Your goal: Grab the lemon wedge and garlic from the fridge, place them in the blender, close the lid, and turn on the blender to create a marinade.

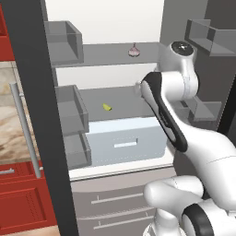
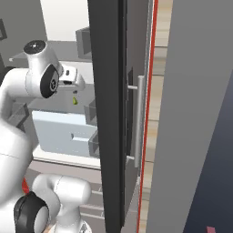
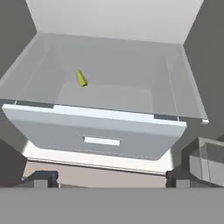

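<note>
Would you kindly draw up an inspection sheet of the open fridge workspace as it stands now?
Surface: grey inner shelf above the pale blue-white drawer.
Job's things: tiny bright yellow lemon wedge lies on that shelf; small pinkish-white garlic bulb stands on the shelf above; dark grey fridge frame, doors open.
Clutter: nothing seen.
Grippers: two-finger gripper open, holding nothing, short of the wedge.
Cables: nothing seen.
Surroundings: translucent grey door bins; red cabinets.

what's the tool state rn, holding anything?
Tool: open and empty, tips spread wide in the hand view, hovering in front of the fridge drawer; the lemon wedge lies untouched on the shelf above it.
</note>
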